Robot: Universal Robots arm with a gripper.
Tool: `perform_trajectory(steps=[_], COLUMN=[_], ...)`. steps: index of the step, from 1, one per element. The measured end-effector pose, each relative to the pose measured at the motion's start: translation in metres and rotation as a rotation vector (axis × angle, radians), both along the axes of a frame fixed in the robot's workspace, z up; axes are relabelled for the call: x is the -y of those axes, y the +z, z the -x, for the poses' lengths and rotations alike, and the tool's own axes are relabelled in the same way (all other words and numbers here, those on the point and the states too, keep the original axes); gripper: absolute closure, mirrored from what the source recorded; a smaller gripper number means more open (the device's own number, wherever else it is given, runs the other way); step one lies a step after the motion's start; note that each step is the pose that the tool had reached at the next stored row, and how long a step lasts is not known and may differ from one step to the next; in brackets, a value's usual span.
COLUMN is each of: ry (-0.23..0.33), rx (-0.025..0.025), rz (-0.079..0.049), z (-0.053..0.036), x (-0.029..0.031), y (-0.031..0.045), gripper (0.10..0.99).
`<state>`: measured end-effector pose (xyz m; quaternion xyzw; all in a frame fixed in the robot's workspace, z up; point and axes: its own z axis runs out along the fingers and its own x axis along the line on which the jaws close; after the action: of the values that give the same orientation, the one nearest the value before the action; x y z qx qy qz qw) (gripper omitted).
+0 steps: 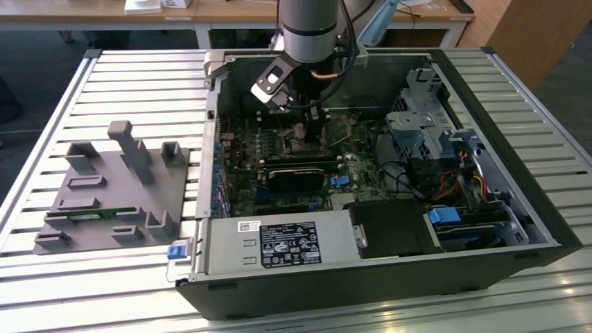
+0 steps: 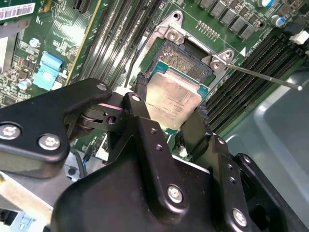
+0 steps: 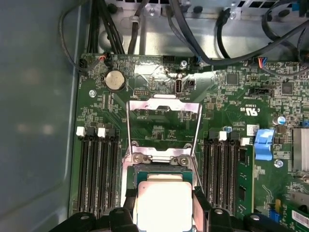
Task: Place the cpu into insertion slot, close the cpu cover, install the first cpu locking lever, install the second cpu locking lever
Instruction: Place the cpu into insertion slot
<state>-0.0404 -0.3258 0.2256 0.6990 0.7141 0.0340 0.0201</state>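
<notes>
While the gripper (image 2: 171, 99) clamps the cpu (image 2: 176, 96) by two opposite edges, fingers narrowed onto it, step one is in hand: placing, not yet seated. In the second wrist view the cpu hangs over the insertion slot (image 2: 186, 58) and covers part of it (contact or not: cannot tell). A strip of dark socket shows past the chip's edge. The cpu cover (image 3: 145, 102) is swung open, away from the slot, and a thin locking lever (image 2: 263, 77) stands free.

In the exterior view the gripper sits at roughly 11 o'clock inside the computer case (image 1: 370, 291). A grey fixture (image 1: 111, 187) is on the table (image 1: 129, 83) at 9 o'clock of the case.

Judgement: seating calls for the chip square to the socket frame, level, set down with no side force. The socket contacts likely bend easily.
</notes>
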Motion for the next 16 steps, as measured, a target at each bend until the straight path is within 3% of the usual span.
perform_trajectory(steps=[10,16], ry=[-0.012,-0.03], rx=[-0.0009,-0.0011], rz=[0.0,0.0], z=[0.0011,0.0011], x=[0.0,0.0], y=[-0.0119,-0.0153], gripper=[0.549,0.549])
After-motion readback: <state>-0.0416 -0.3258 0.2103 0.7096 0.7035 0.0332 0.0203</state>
